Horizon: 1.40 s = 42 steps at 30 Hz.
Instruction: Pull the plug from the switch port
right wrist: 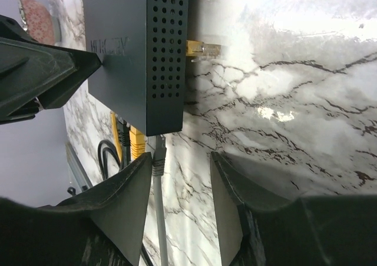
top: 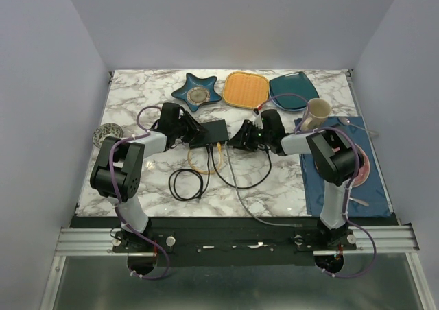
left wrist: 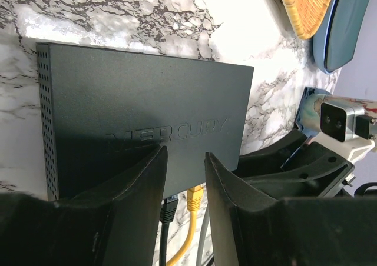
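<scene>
"Where did the switch [top: 218,129] sit?"

"Flat on the marble table [top: 274,186], about midway between the two arms, with its socket edge turned toward their bases. Four leads left that edge side by side: two black plugs [left wrist: 169,207], a yellow plug [left wrist: 195,197] and a grey plug [right wrist: 159,155]. All looked seated, so I judged nothing had been pulled yet."

"And the pincers?"

"The left gripper [left wrist: 184,155] had its jaws apart and clamped nothing. Its fingertips [left wrist: 150,172] were over the switch's lid near the socket edge and seemed to touch it, as if to pin the box. The right gripper [right wrist: 181,157] was likewise parted and empty, low over the table by the switch's vented end, with the grey plug just beside one finger."

"What could have gone wrong from there?"

"The plugs were crowded, so the jaws might have closed on a neighbour, or on the lead behind the plug, which would strain the wire. If a latch held, a straight pull would have dragged the whole switch, the more so if the left fingers slid on that smooth lid. The two grippers were also near enough to knock together."

"Farther out?"

"A black cable coil [top: 186,184] lay near, toward the bases, and might have snagged. The orange plate [top: 245,89] and the cup [top: 317,113] were well apart."
</scene>
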Available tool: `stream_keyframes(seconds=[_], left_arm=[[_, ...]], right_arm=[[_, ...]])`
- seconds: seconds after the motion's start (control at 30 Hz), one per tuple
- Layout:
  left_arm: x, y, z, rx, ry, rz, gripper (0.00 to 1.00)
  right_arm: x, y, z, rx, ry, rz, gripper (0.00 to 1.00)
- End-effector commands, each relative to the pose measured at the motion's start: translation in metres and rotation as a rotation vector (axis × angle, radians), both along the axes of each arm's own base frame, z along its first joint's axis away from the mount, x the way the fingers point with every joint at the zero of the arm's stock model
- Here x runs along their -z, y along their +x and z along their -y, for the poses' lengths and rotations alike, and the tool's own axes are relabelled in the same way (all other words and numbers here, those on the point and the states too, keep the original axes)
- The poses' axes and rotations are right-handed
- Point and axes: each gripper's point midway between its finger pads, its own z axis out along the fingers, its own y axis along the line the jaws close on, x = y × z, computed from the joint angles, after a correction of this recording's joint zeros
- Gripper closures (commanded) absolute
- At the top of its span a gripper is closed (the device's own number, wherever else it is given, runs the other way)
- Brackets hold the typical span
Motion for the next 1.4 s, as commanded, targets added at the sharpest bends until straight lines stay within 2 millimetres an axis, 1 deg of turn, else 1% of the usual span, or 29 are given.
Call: stream_keyframes(seconds=[0.0,0.13,0.4,0.43,0.57,0.67,0.87,0.9,0.97,1.0,1.23,1.27,1.37], left_arm=[[0.045,-0.024,-0.015,-0.025,0.082,-0.157,0.52],[0.046,-0.023,-0.014,-0.025,0.083,-0.159,0.52],[0.049,-0.025,-0.014,-0.024,0.082,-0.169,0.52],[0.049,-0.025,-0.014,-0.024,0.082,-0.169,0.52],[0.049,-0.025,-0.014,-0.022,0.081,-0.168,0.52],[0.05,-0.026,-0.015,-0.023,0.083,-0.172,0.52],[0.05,-0.026,-0.014,-0.02,0.08,-0.173,0.53],[0.05,-0.026,-0.014,-0.02,0.08,-0.173,0.52],[0.05,-0.027,-0.014,-0.019,0.081,-0.173,0.52],[0.05,-0.027,-0.014,-0.018,0.08,-0.174,0.52],[0.049,-0.027,-0.014,-0.018,0.08,-0.174,0.52],[0.049,-0.027,-0.014,-0.019,0.079,-0.174,0.52],[0.048,-0.028,-0.013,-0.019,0.075,-0.173,0.52]], right_arm=[[0.002,0.006,-0.007,-0.007,0.028,-0.01,0.47],[-0.004,0.01,-0.012,-0.013,0.055,0.003,0.47],[-0.001,0.014,-0.017,-0.016,0.072,-0.016,0.48],[-0.004,0.015,-0.019,-0.019,0.089,-0.004,0.48],[-0.007,0.016,-0.022,-0.022,0.12,-0.006,0.48],[-0.007,0.017,-0.023,-0.02,0.119,-0.009,0.48],[-0.003,0.018,-0.024,-0.006,0.136,-0.026,0.57],[-0.003,0.018,-0.024,-0.001,0.144,-0.035,0.59],[-0.005,0.019,-0.026,0.001,0.158,-0.027,0.61],[-0.004,0.019,-0.026,0.003,0.163,-0.036,0.65],[-0.002,0.017,-0.025,-0.003,0.163,-0.029,0.76],[-0.001,0.016,-0.025,-0.004,0.162,-0.028,0.78],[0.002,0.013,-0.024,-0.014,0.155,-0.028,0.92]])
